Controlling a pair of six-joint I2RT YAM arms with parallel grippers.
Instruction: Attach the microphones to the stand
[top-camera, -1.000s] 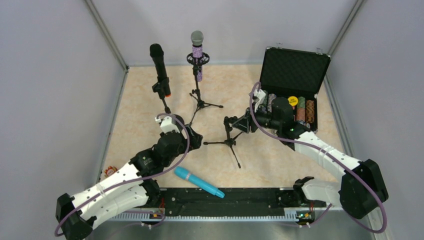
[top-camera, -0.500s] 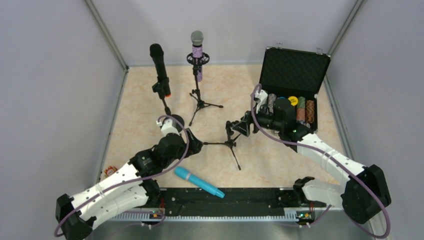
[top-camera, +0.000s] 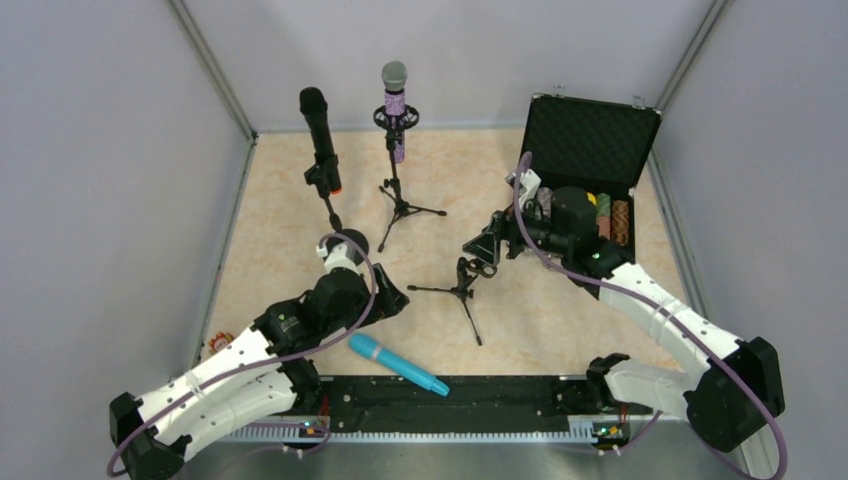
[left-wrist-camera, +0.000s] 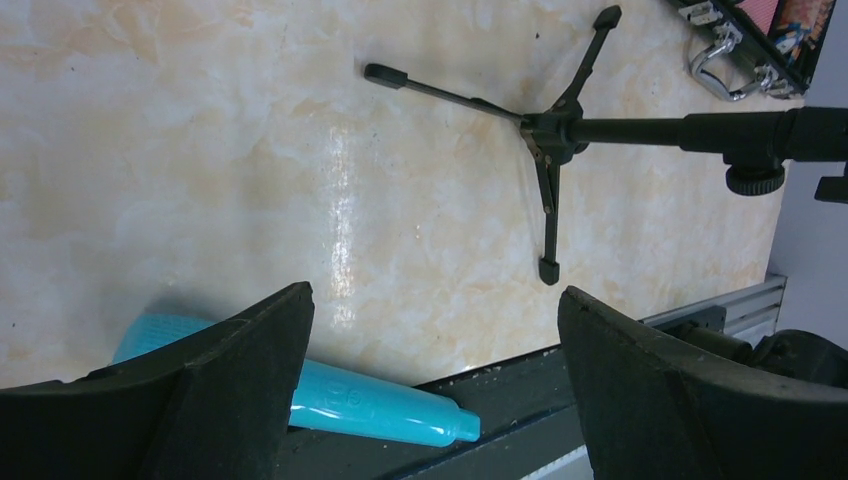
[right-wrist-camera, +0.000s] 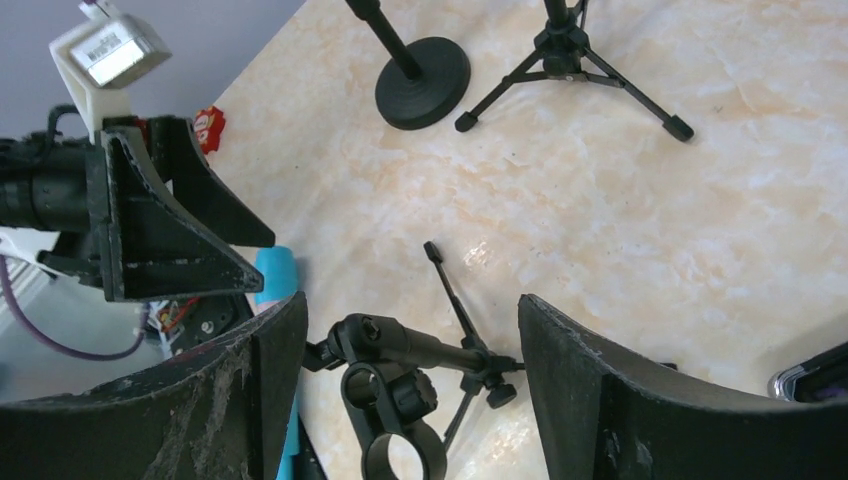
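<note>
A black microphone (top-camera: 320, 130) with an orange-red end stands clipped on a round-base stand (right-wrist-camera: 422, 68). The purple glitter microphone (top-camera: 396, 108) sits on a tripod stand (top-camera: 400, 205) at the back. The cyan microphone (top-camera: 397, 364) lies flat by the front rail, and shows under my left gripper (left-wrist-camera: 435, 340), which is open and empty above it. A second tripod stand (top-camera: 462, 285) carries an empty clip (right-wrist-camera: 400, 400). My right gripper (right-wrist-camera: 408, 305) is open, with its fingers on either side of that clip but apart from it. In the top view the right gripper (top-camera: 482, 243) hovers just behind the clip.
An open black case (top-camera: 590, 140) holding stacks of chips stands at the back right. A black rail (top-camera: 500, 395) runs along the near edge. A small red item (top-camera: 218, 343) lies by the left wall. Grey walls close in both sides.
My right gripper has opened off the empty stand's clip and drawn back and up. The stand's head has settled slightly nearer. My left gripper has shifted a little toward the cyan microphone.
</note>
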